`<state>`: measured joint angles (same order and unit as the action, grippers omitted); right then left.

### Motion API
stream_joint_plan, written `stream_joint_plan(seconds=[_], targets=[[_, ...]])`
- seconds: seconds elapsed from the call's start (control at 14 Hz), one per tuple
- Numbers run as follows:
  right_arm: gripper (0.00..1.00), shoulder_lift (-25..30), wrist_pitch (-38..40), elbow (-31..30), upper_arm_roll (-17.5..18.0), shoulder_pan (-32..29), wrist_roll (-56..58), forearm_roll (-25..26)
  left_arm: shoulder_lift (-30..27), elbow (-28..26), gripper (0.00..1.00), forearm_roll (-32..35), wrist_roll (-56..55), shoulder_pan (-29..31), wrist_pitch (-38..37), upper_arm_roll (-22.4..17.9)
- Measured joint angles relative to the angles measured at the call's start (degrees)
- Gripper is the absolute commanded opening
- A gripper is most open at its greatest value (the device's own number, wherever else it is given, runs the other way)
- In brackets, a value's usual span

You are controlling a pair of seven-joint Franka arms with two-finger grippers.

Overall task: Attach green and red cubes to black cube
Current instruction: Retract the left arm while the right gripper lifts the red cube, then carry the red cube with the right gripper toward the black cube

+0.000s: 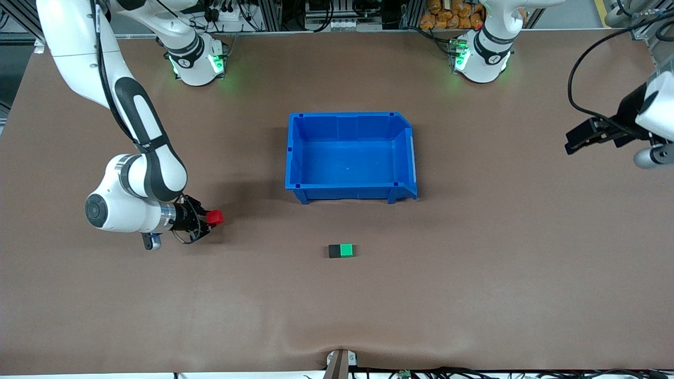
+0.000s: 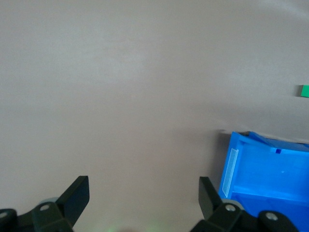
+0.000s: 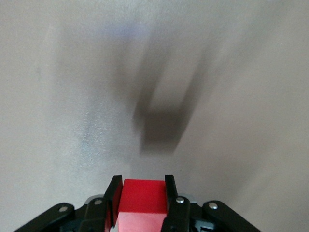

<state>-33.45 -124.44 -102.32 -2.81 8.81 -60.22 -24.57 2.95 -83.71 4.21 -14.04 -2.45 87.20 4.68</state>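
Right gripper [image 1: 210,221] fingers clamped on red cube [image 1: 215,217] over tabletop [image 1: 474,273], by flat sides. Likely light, rigid. Left gripper [image 1: 574,143] fingers apart, waiting; green cube [image 1: 346,250] touching black cube [image 1: 334,251].

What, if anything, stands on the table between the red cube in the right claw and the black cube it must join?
Nothing visible does. The right claw holds the red cube above bare table. The black cube lies joined to the green cube, and the blue bin sits farther from the front camera, off that line.
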Motion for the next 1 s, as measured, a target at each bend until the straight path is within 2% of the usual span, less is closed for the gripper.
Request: stream_joint_plan(seconds=[0.29, 1.0], targets=[[0.00, -1.4, -2.7, 1.5, 0.1, 2.6, -5.7, 0.0, -4.4, -4.6, 1.00, -0.2, 0.8, -0.5, 0.4, 0.1], [0.00, -4.0, -3.4, 5.3, 0.1, 5.1, -12.5, -0.9, -5.9, -4.9, 1.00, -2.3, 5.0, -0.4, 0.0, 0.2]])
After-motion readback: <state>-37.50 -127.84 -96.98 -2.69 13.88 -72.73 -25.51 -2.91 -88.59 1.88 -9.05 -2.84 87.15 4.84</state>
